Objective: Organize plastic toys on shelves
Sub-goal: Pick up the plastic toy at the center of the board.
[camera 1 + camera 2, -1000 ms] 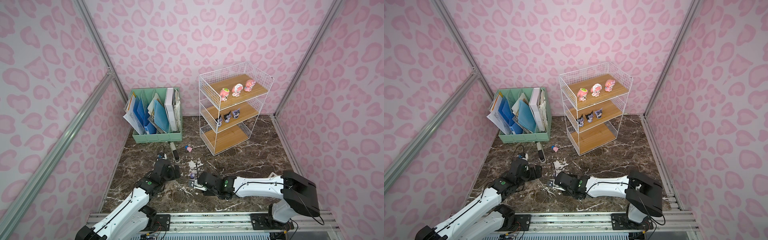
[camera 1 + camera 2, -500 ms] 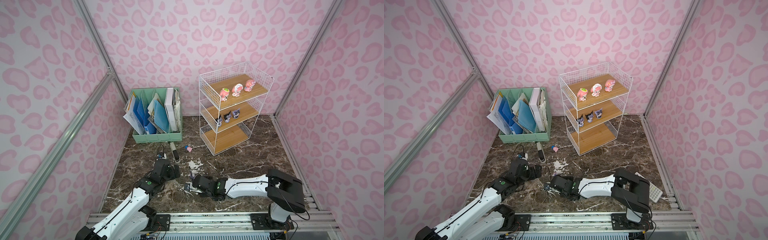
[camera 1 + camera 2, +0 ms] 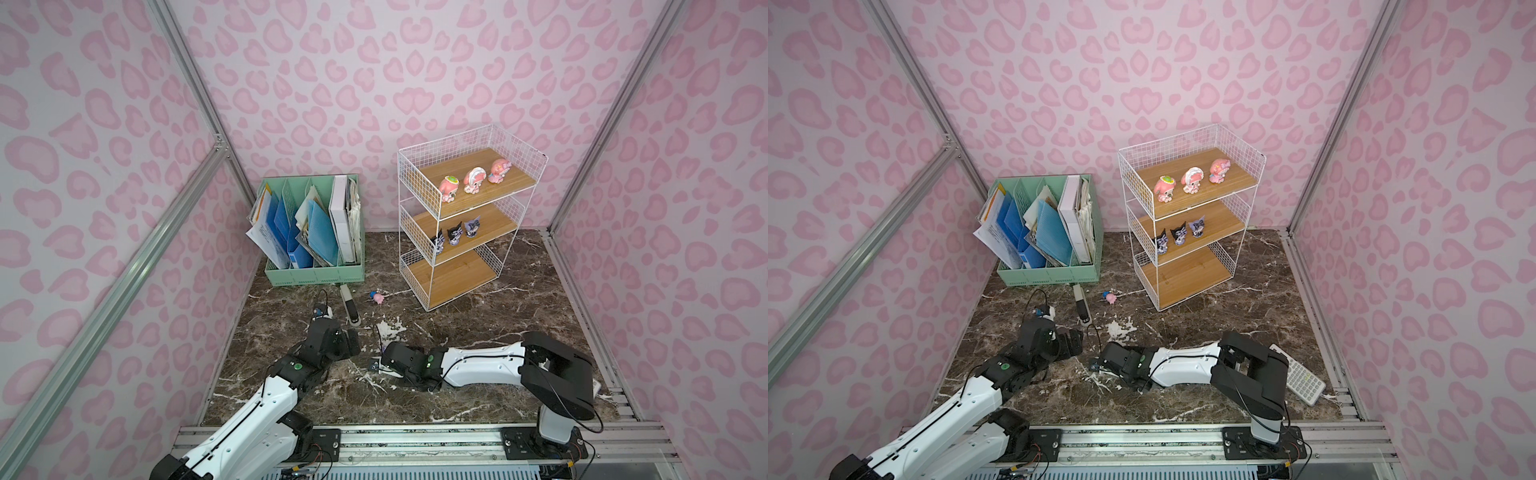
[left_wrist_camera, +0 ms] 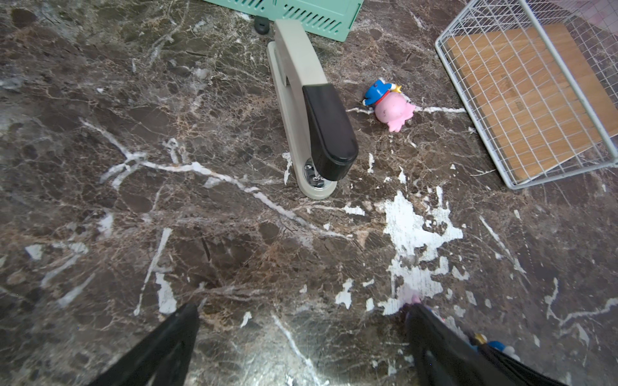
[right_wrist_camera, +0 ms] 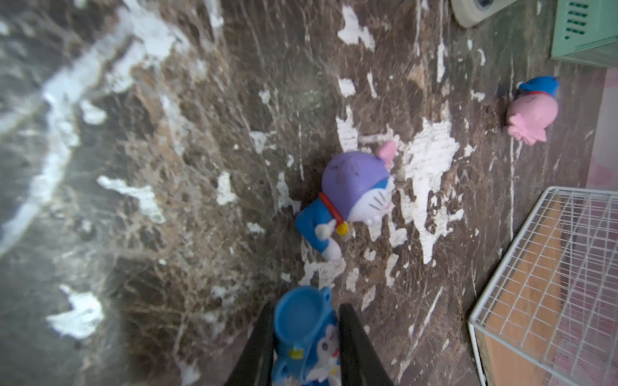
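The right gripper [image 5: 307, 309], lower centre in both top views, is clamped on a blue figurine [image 5: 304, 337]; a purple-headed figurine [image 5: 351, 187] lies just ahead. The left gripper [image 4: 301, 309] stands wide apart. A pink figurine [image 3: 377, 297] lies mid-frame between the stapler [image 3: 349, 307] and the shelves [image 3: 469, 216], which carry three pink figurines [image 3: 473, 180] on top and three dark figurines [image 3: 455, 232] below.

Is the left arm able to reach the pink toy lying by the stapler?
Probably yes: the open left claw faces the pink toy across bare floor; the stapler lies beside that path.
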Controlling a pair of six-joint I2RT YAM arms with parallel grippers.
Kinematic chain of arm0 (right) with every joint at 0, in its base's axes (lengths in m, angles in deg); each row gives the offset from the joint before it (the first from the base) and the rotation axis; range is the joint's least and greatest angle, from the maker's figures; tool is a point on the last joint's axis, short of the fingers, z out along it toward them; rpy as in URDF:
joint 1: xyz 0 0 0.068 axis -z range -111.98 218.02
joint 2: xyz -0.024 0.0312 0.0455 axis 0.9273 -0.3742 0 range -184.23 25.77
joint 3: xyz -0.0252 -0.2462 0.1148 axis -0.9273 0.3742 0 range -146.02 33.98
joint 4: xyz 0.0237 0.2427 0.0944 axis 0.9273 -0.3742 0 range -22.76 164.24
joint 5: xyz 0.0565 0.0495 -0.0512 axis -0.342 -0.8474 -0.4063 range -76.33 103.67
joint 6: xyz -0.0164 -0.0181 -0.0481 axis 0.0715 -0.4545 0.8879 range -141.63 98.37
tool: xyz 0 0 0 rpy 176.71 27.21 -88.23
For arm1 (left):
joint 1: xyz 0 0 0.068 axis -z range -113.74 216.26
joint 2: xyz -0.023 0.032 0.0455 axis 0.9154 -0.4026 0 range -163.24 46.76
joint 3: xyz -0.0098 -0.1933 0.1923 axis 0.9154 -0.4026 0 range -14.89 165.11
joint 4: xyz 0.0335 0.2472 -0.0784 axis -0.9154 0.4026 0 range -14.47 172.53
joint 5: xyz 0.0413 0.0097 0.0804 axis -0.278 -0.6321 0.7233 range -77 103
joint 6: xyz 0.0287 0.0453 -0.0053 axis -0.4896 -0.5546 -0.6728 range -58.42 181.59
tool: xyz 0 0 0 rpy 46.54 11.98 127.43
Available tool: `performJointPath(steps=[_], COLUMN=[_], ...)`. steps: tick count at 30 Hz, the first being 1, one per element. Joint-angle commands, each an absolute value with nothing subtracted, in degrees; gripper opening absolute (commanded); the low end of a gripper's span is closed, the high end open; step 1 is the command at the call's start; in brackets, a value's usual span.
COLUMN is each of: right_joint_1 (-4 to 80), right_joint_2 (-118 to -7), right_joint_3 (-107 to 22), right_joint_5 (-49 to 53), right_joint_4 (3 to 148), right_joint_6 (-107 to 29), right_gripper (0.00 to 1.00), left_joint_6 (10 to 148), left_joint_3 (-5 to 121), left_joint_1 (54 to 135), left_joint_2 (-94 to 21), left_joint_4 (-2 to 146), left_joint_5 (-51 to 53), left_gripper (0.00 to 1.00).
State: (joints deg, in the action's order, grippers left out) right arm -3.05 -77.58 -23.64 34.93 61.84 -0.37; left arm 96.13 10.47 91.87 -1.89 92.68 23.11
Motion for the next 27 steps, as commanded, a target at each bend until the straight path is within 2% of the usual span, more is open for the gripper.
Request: performJointPath(steps=[1,8,14,20,27], right_joint_1=[-1.91,4.74,11.73,18.18,20.07], right_joint_2=[-76.29,-70.08,-61.31,-50.45,-42.56], right_joint_3=[-24.29,-22.63,-13.8,-2.58,0.73], right_joint_5=[32.43,22.32,17.1,12.8,16.85], right_joint_4=[59.3,64.43,75.38,91.31,97.1], right_joint_6=[-2.51,-12.67,-26.59,-44.38,-59.41], right_gripper=[0.22,0.19,0.19,0.18,0.16], left_joint_6=[95.27,90.79,85.47,74.81,61.37], left_joint_3=[10.86,10.27,10.04,8.84,9.52], left_joint_1=[91.84,91.92,95.34,109.14,116.05], left_joint_2=[-1.81,-0.66,-1.12,-3.54,-13.34], left_joint_4=[92.19,87.41,81.3,70.63,53.66], left_joint_5=[22.61,15.99,10.2,17.95,22.48], left_gripper=[0.98,0.98,0.96,0.93,0.89])
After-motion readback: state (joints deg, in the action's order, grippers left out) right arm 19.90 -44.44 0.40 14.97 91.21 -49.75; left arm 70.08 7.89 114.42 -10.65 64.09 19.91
